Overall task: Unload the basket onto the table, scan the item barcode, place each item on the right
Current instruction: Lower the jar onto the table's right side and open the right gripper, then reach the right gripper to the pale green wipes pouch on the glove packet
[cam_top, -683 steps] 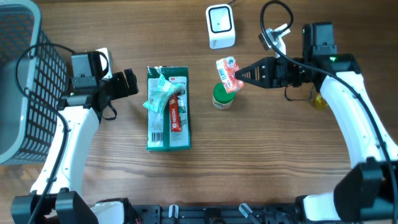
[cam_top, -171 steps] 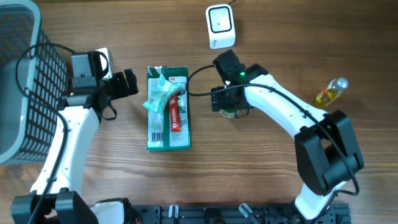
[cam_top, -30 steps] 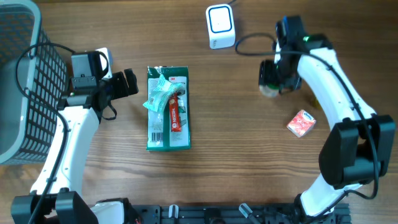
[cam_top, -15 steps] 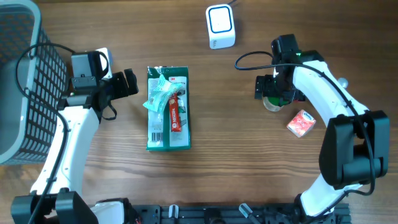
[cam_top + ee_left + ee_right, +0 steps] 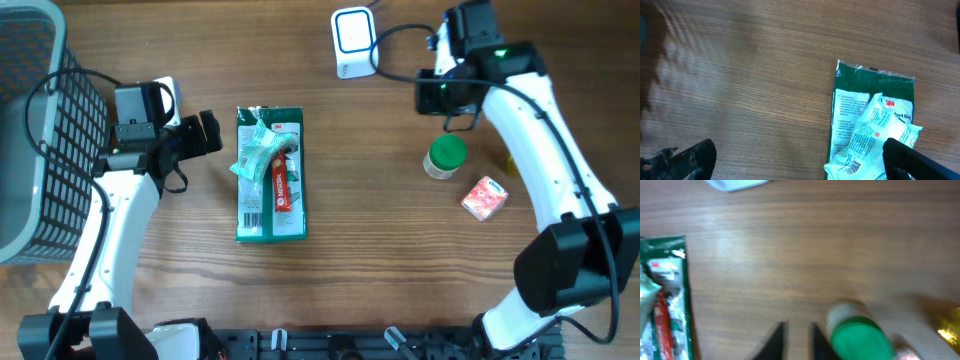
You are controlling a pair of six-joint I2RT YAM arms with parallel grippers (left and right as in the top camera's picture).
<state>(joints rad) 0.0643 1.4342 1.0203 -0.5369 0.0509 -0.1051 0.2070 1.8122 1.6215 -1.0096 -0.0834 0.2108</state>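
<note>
The white barcode scanner stands at the back of the table, its edge showing in the right wrist view as the scanner. A green-lidded jar stands upright on the wood, and a small red packet lies just right of it. My right gripper hangs behind the jar, apart from it. In its wrist view the right gripper is shut with nothing between the fingers, the jar beside it. My left gripper is open beside the green package, and the left gripper holds nothing.
A grey wire basket fills the far left. A crumpled pale wrapper and a red tube lie on the green package. A yellow bottle lies to the right of the jar. The scanner's cable runs off the back edge of the picture.
My right gripper set the green-lidded jar down beside the red packet, let go, moved back toward the scanner and shut. The left arm has not moved.
</note>
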